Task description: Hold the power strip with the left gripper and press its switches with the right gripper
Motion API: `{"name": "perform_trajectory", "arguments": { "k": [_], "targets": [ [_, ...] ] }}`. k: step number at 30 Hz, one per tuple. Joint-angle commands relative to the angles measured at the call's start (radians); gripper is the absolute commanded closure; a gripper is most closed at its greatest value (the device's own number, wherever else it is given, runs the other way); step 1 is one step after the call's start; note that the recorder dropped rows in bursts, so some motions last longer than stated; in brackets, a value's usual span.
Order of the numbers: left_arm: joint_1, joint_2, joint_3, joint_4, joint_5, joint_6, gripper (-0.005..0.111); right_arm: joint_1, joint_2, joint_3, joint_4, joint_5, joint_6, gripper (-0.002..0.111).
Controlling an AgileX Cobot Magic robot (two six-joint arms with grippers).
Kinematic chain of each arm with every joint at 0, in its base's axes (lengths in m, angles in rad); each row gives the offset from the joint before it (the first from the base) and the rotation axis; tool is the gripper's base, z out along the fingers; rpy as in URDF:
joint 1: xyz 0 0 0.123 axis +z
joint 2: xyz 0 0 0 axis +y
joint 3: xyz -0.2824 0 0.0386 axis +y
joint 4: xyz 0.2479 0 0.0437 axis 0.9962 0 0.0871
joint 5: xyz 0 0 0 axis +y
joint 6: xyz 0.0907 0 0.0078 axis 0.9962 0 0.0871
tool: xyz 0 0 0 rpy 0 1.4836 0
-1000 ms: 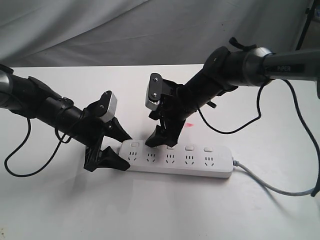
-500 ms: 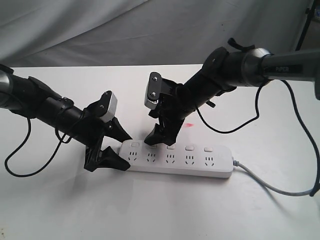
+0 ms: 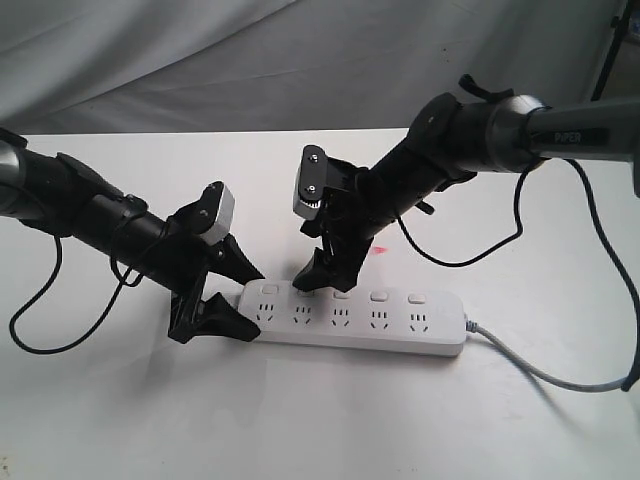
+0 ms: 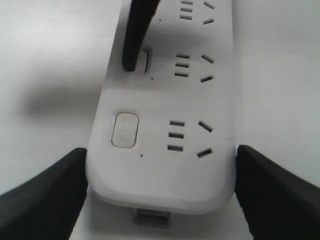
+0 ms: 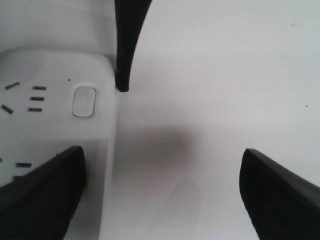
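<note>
We see the power strip [image 3: 355, 320] lying lengthwise across the table [image 3: 120, 420], its left end clamped by the left gripper [image 3: 252, 302] — the remaining switches run rightward from the right gripper [image 3: 320, 280], spread wide, empty, one fingertip at the second switch [image 4: 144, 60].

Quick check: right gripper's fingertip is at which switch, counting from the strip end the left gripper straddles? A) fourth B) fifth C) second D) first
C: the right gripper has a fingertip at the second switch, while the end switch of the power strip is uncovered.
</note>
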Motion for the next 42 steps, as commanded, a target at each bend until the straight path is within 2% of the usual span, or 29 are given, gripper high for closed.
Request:
{"name": "perform_trajectory", "arguments": {
  "k": [1, 17, 29, 36, 42],
  "targets": [
    [-0.004, -0.003, -0.006, -0.002, -0.029, 0.002, 0.104, 0.001, 0.017, 0.03, -0.04, 0.005, -0.061, 0.031],
    [-0.004, -0.003, -0.006, -0.002, -0.029, 0.002, 0.104, -0.004, -0.104, 0.03, 0.019, 0.021, -0.058, 0.031],
    [-0.004, -0.003, -0.006, -0.002, -0.029, 0.002, 0.104, -0.119, -0.104, 0.065, 0.044, 0.079, -0.086, 0.031],
    [-0.004, -0.003, -0.006, -0.002, -0.029, 0.002, 0.104, -0.128, -0.104, 0.079, 0.067, 0.128, -0.121, 0.031],
    [-0.004, -0.003, -0.006, -0.002, -0.029, 0.002, 0.104, -0.126, -0.104, 0.106, 0.086, 0.066, -0.15, 0.031]
  ]
}}
